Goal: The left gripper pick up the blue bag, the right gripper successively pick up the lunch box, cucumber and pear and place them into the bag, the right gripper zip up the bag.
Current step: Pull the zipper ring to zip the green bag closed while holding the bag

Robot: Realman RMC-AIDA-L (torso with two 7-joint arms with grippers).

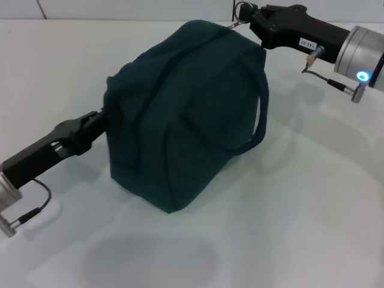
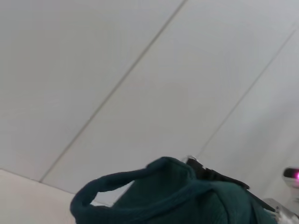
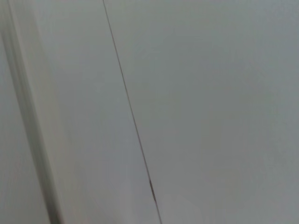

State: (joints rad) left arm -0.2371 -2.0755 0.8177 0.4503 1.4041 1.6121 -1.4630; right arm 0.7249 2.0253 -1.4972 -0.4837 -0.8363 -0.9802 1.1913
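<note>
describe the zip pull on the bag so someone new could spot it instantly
Start from the blue bag, the one big dark teal shape mid-table. Follow its top to the far end, where the right hand meets it. The zip pull there is a small silver metal ring, the only shiny bit against the dull fabric and black fingers.

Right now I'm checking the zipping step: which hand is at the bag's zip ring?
The right hand, the labelled one at the blue bag's top far corner; the left hand grips the bag's side.
</note>
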